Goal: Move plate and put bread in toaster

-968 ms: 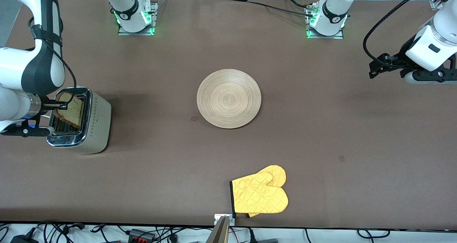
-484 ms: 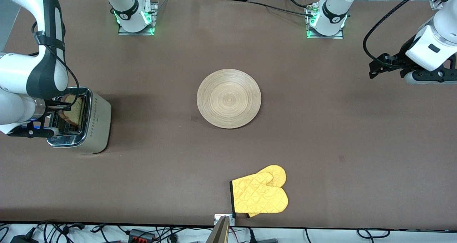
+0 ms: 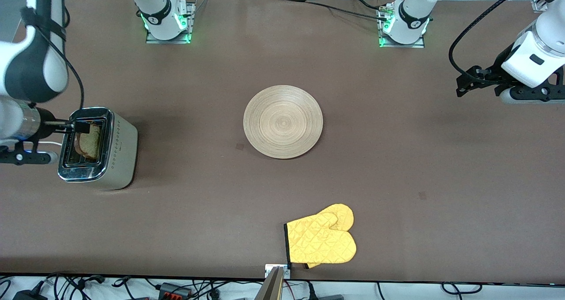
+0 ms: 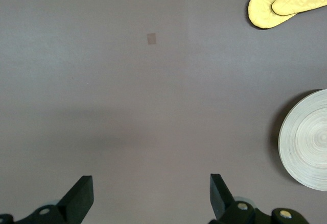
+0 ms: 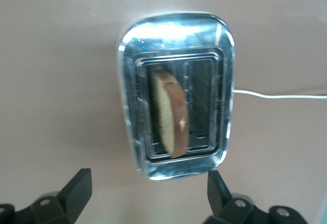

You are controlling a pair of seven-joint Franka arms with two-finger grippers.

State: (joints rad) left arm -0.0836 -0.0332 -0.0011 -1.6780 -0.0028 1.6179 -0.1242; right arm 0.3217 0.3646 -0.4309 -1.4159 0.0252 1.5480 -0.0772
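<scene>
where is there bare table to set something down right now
Bare table lies between the plate and the left arm's end, and between the toaster and the plate. Crowded only at the toaster, where the open right claw hangs over the bread.

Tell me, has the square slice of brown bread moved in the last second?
Yes. The brown bread slice has dropped lower into the chrome-topped toaster's slot, still sticking above its rim.

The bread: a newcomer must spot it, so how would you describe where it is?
Find the boxy chrome-topped toaster at the right arm's end of the table. The square brown-crusted bread slice stands in one slot, the only food in sight.
</scene>
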